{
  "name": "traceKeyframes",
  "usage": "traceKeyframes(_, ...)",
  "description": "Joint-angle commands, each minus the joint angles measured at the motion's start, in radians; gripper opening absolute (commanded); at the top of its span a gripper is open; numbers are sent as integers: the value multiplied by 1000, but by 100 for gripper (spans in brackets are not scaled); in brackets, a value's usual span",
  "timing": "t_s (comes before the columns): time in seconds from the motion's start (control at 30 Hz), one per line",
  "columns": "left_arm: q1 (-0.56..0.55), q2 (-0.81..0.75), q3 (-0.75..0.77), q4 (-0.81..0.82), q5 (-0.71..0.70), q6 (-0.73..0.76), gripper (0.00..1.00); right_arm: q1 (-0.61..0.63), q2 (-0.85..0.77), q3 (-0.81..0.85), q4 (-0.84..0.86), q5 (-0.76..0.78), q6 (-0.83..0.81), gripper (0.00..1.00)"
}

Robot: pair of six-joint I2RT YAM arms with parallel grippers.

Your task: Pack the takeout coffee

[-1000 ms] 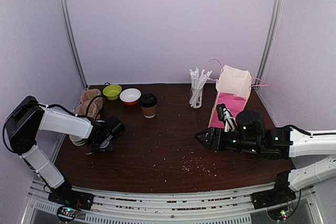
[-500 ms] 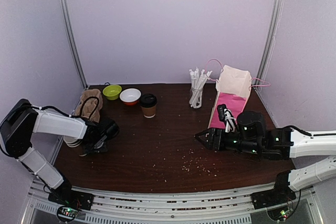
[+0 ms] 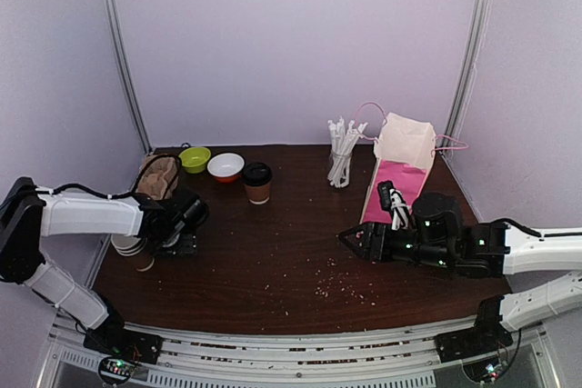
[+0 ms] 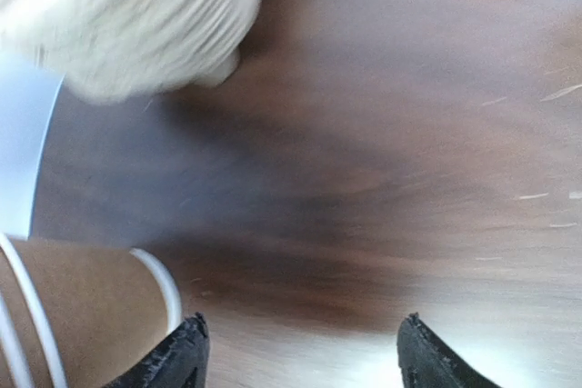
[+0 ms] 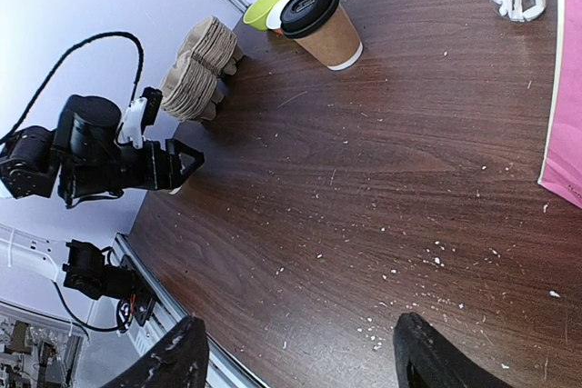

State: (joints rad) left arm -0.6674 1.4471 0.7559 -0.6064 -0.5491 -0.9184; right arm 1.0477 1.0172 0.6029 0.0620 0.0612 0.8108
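Find coffee (image 3: 257,182) upright at bench (image 3: 291,261) rear, beside bowl (image 3: 225,166), apart from both tools. Note left tool (image 4: 300,356) spread, empty, just beside cup stack (image 4: 91,306); right tool (image 5: 296,356) spread, empty. Risks: clipping stack on swing; tipping coffee with off-centre pinch.

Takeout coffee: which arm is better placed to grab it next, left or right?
Probably right. The right gripper is open, faces the takeout coffee with nothing between, and sits beside the pink bag. The left gripper is open too, but points down by the cup stack, far from the bag.
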Motion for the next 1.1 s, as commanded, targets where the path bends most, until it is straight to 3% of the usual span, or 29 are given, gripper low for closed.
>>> traceKeyframes(0.0,-56,-51,123,-41,50,71,78,2,-5,7,3,-1,-16,72)
traceKeyframes(0.2,-81,-87,333,-148,-31,124,82,2,11,18,0,2,-25,72)
traceKeyframes(0.37,85,-58,452,-167,-11,222,81,2,13,21,2,-1,-28,72)
traceKeyframes(0.67,357,35,463,-86,133,363,80,2,13,26,-5,0,-39,72)
traceKeyframes(1.07,424,203,456,-8,165,414,77,3,15,59,-25,-12,-43,73)
